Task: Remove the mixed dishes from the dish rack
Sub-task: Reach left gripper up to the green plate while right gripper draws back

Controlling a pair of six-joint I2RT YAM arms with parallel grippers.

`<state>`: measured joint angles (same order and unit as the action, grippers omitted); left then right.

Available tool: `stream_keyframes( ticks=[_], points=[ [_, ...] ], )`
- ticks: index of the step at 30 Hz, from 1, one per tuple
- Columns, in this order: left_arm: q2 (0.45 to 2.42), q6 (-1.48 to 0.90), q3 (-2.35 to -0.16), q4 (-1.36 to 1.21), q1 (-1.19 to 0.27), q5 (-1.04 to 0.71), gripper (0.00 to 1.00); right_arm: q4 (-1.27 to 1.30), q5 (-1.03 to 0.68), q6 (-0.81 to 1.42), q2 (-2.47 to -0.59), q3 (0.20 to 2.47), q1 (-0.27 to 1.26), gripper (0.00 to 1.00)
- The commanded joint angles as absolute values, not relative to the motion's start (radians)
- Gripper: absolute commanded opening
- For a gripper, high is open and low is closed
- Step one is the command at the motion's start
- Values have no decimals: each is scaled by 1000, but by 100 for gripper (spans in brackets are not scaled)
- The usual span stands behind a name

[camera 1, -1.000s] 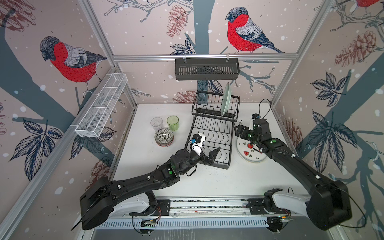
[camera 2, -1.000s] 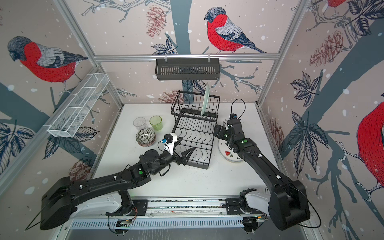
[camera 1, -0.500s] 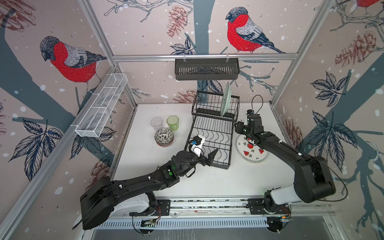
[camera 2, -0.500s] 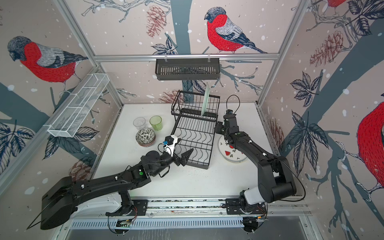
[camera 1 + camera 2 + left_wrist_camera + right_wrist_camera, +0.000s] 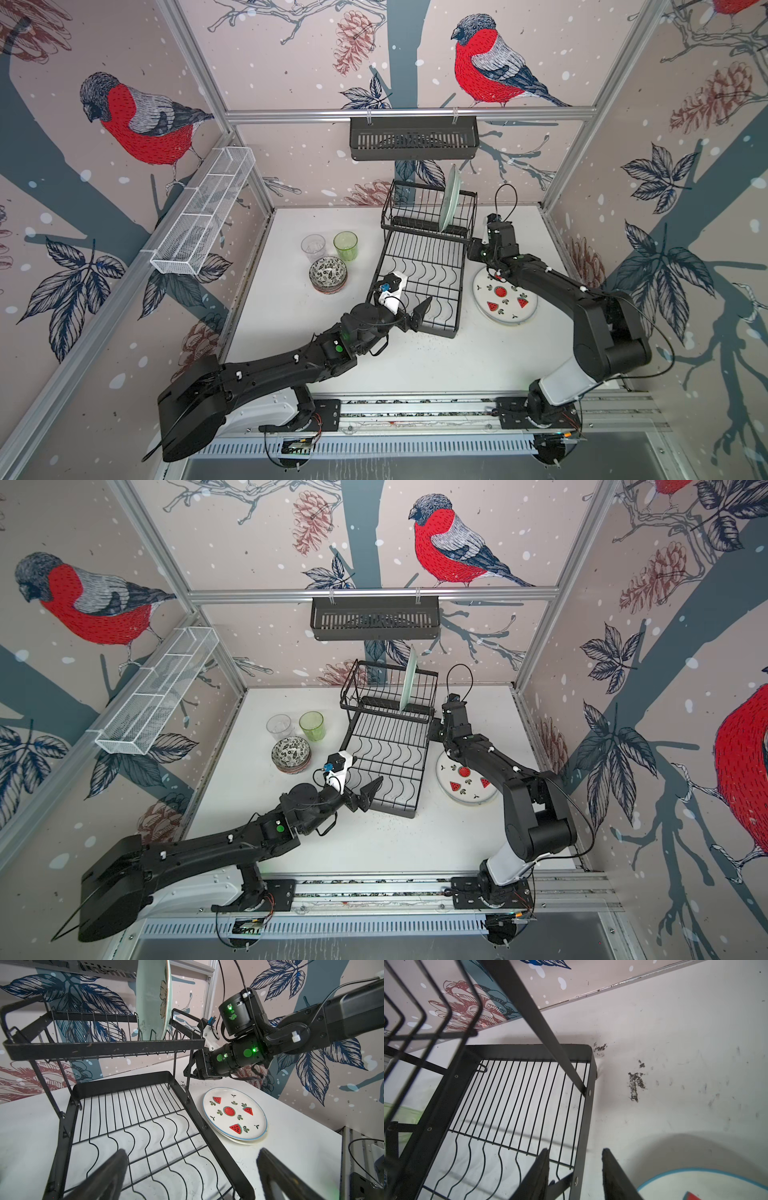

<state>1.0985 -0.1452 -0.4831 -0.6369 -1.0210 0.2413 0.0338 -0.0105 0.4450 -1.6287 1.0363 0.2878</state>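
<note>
In both top views, find the pale green plate (image 5: 451,199) upright on edge in the far raised slots of the black wire dish rack (image 5: 440,333). Expect glazed ceramic: stiff, slick, breakable. Pinch the thin upper rim.

From the left wrist, see the left gripper (image 5: 193,1178) spread wide above the near wavy-wire tray.

From the right wrist, see the right gripper (image 5: 575,1151) at a narrow gap, straddling the rack's right rail without clamping.

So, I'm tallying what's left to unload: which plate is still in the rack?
The pale green flower plate, upright in the raised section of the dish rack. The watermelon plate lies flat atop a white plate on the table.
</note>
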Motion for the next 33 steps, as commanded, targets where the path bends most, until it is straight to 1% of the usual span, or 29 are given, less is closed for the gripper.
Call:
stream_keyframes(
  ticks=[1,10,15,18,25,33],
  points=[
    [1098,-123,-481,-652,-1020,255,97,72,-78,446,-1669,1080,290,43],
    [1092,-116,-477,-653,-1019,273,97,56,-98,447,-1778,1199,268,42],
    [1096,-114,-476,-657,-1018,276,97,50,-129,465,-1837,1263,246,43],
    [1095,-114,-475,-657,-1019,276,97,9,-113,466,-1893,1325,242,44],
    [1095,-114,-474,-658,-1018,280,97,3,-121,483,-1973,1372,235,44],
    [1095,-117,-476,-657,-1019,276,97,-6,-148,458,-2065,1486,224,42]
  ],
)
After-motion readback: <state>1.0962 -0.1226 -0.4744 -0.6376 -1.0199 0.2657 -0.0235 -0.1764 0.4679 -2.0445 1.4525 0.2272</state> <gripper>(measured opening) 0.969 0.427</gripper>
